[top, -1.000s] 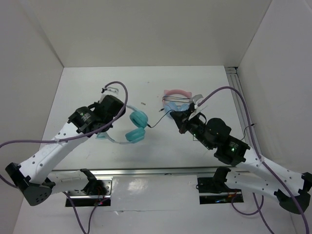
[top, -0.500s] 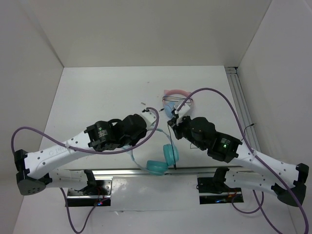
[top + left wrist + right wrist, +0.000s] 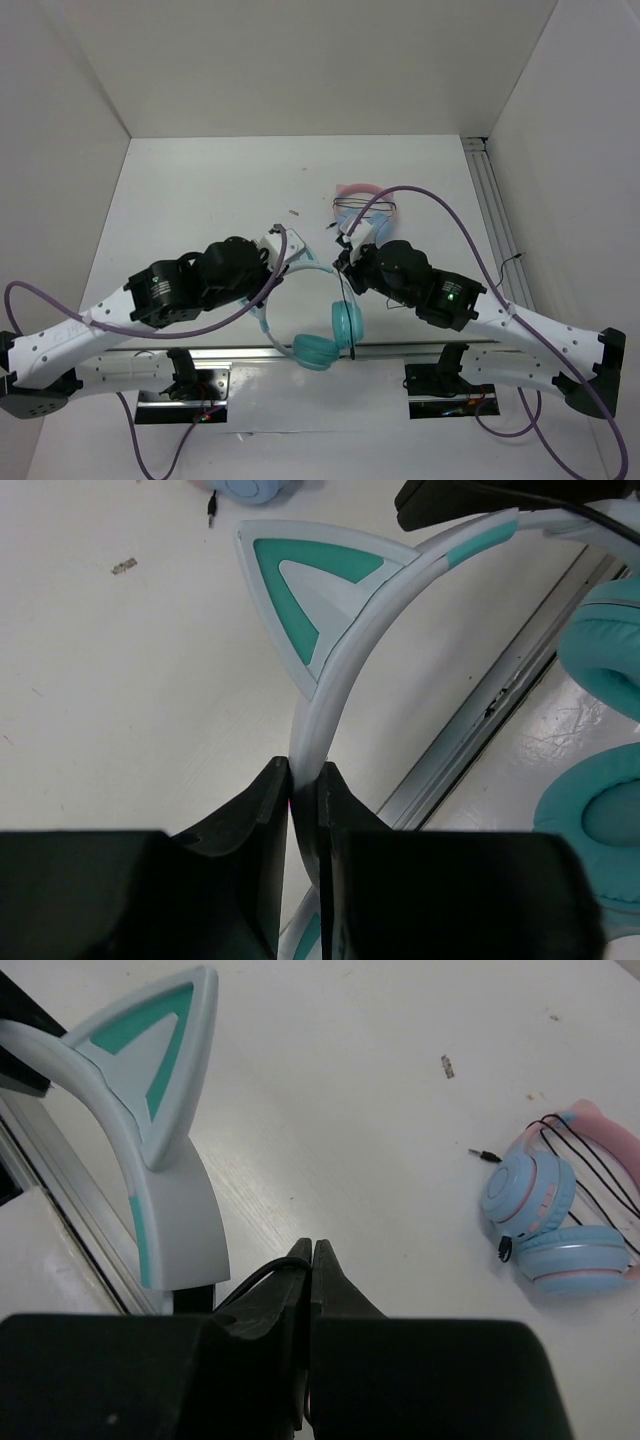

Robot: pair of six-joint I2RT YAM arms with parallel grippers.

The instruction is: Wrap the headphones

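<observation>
Left gripper [image 3: 305, 780] clamps the headphones [image 3: 345, 650] by the headband, plain in its wrist view but less clear overhead. Right gripper [image 3: 310, 1252] pinches their cable [image 3: 252, 1278] — cups [image 3: 345, 322] above the table's [image 3: 200, 190] near edge.

Teal cat-eared headphones [image 3: 347, 322] — headband up, earcups hanging below.

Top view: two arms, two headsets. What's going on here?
The left claw is shut on the headband of the teal headphones and holds them near the table's front edge, with the ear cups over the rail. The right claw is shut on their thin black cable. No cable turns show on the headband yet. The pink-and-blue pair lies untouched farther back.
</observation>
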